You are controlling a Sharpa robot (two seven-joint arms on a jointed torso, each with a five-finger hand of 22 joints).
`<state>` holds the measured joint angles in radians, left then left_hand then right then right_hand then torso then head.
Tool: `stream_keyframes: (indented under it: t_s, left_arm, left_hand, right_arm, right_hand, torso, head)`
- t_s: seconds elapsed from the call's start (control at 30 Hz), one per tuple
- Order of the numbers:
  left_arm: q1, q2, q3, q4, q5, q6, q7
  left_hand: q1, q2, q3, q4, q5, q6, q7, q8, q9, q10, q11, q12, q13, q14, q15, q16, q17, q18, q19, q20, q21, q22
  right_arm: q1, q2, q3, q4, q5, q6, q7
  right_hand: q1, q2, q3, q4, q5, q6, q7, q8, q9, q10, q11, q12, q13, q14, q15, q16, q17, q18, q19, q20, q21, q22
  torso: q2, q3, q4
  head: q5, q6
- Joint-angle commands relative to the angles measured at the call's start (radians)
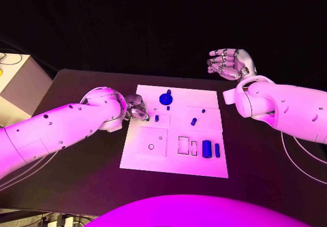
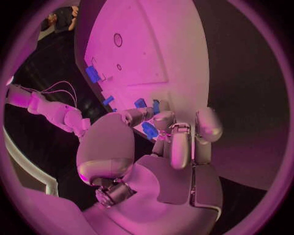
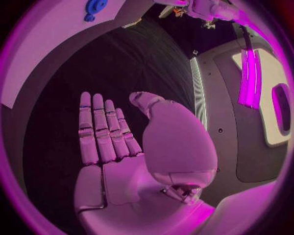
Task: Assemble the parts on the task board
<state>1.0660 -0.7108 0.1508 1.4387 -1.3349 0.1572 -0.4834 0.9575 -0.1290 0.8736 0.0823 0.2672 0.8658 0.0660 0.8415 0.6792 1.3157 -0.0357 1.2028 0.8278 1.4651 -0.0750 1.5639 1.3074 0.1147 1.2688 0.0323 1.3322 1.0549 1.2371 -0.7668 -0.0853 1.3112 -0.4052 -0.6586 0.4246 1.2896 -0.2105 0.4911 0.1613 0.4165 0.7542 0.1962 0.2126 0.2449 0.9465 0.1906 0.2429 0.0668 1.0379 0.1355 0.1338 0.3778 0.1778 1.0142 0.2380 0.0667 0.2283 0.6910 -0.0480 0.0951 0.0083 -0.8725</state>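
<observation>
- Left hand (image 1: 135,108) sits at the near-left edge of the task board (image 1: 178,161), fingers curled in toward the plate's upper left corner.
- In the left wrist view that hand (image 2: 160,147) has its thumb and fingers drawn together around a small blue part (image 2: 149,130), right at the board's edge (image 2: 147,54); it looks pinched, fingertips closed on it.
- Just past those fingertips, two more small blue pieces (image 2: 140,103) lie on the white plate, with another blue block (image 2: 92,74) farther along the same edge.
- Right hand (image 1: 230,63) is up and well off the board, beyond its far right corner, over the black table (image 1: 81,165), fingers bent and bunched loosely.
- From the right wrist view, that hand (image 3: 132,147) is part open, fingers slightly bent and side by side, thumb out to the side, nothing in the palm.
- On the board, a round blue piece (image 1: 166,99) stands near the far edge, close to the left hand.
- A small blue peg (image 1: 193,121) sits mid-board, and a tiny one (image 1: 203,111) just beyond it.
- Two upright blue bars (image 1: 206,148) stand side by side near the right edge, beside the rectangular cut-outs (image 1: 183,145).
- The same round blue piece (image 3: 95,7) shows from the right wrist camera, far from that part-open hand.
</observation>
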Motion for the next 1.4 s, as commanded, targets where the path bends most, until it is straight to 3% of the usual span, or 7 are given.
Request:
stream_keyframes:
  t_s: [0.03, 0.47, 1.2, 1.4]
  left_arm:
    - [-0.007, 0.007, -0.006, -0.002, 0.021, 0.048, -0.002]
    - [-0.007, 0.012, -0.006, -0.002, 0.011, 0.042, 0.0]
    - [-0.001, 0.018, -0.003, -0.006, 0.059, 0.052, 0.0]
    - [0.002, 0.016, -0.001, -0.005, 0.065, 0.066, 0.0]
  left_hand:
    - [0.008, 0.01, 0.103, -0.112, -0.002, 0.048, -0.035, -0.003, -0.005, 0.01, -0.002, 0.005, 0.011, 0.104, -0.01, 0.004, 0.257, -0.009, 0.009, -0.003, 0.008, 0.005]
    - [0.013, 0.016, 0.067, -0.104, -0.001, 0.069, -0.043, -0.009, -0.017, 0.031, -0.007, 0.016, 0.044, 0.106, -0.013, 0.007, 0.263, -0.009, 0.01, -0.007, 0.005, 0.001]
    - [0.031, 0.019, 0.066, -0.114, 0.012, 0.076, -0.045, -0.015, -0.024, 0.035, -0.01, 0.012, 0.046, 0.106, -0.016, 0.007, 0.263, -0.01, 0.014, -0.009, 0.006, 0.004]
    - [0.042, 0.015, 0.065, -0.119, 0.033, 0.083, -0.046, -0.018, -0.029, 0.04, -0.011, 0.01, 0.05, 0.106, -0.017, 0.007, 0.263, -0.01, 0.016, -0.01, 0.006, 0.005]
  right_arm:
    - [0.0, 0.001, 0.0, -0.001, -0.002, 0.018, 0.005]
    - [0.0, 0.001, 0.0, -0.002, -0.002, 0.021, 0.003]
    - [-0.001, 0.004, -0.001, -0.005, -0.002, 0.026, 0.0]
    - [-0.001, 0.005, -0.001, -0.007, -0.002, 0.028, -0.001]
  right_hand:
    - [-0.007, -0.001, -0.006, 0.001, 0.004, 0.008, 0.069, -0.005, -0.001, 0.002, 0.006, -0.006, -0.001, 0.002, 0.005, -0.003, -0.001, 0.005, -0.002, 0.005, -0.001, -0.002]
    - [-0.005, 0.002, -0.01, -0.006, 0.033, 0.009, 0.069, -0.007, -0.003, 0.0, 0.006, -0.005, -0.002, 0.004, 0.005, -0.007, -0.008, 0.005, 0.0, 0.005, -0.001, -0.016]
    - [-0.005, 0.003, -0.01, -0.007, 0.038, 0.009, 0.069, -0.008, -0.004, 0.0, 0.006, -0.005, -0.002, 0.004, 0.005, -0.008, -0.01, 0.005, 0.0, 0.005, 0.0, -0.019]
    - [-0.005, 0.003, -0.01, -0.007, 0.038, 0.009, 0.069, -0.008, -0.004, 0.0, 0.006, -0.005, -0.002, 0.004, 0.005, -0.008, -0.01, 0.005, 0.0, 0.005, 0.0, -0.019]
  torso:
    - [0.0, -0.0004, 0.0004]
    - [0.0, -0.0003, 0.0002]
    - [0.0, -0.0003, 0.0002]
    - [-0.001, -0.0003, 0.001]
  head:
    - [0.0, 0.0]
    - [-0.001, 0.0]
    - [0.001, 0.0]
    - [0.002, 0.0]
